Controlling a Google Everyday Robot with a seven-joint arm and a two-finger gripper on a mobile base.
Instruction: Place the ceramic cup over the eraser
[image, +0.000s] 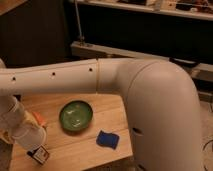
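The white ceramic cup (32, 137) hangs tilted at the end of my arm, at the table's front left. My gripper (21, 129) is shut on it; the white wrist hides most of the fingers. The eraser (39, 154), a small block with black, white and orange-red bands, lies on the wood right under the cup's lower rim. The cup is just above it and a little to its left, and does not cover it.
A green bowl (76, 115) sits mid-table. A dark blue square pad (107, 139) lies to its front right. An orange carrot-shaped thing (39, 119) peeks out behind the cup. My large white arm (150, 100) spans the view and hides the table's right side.
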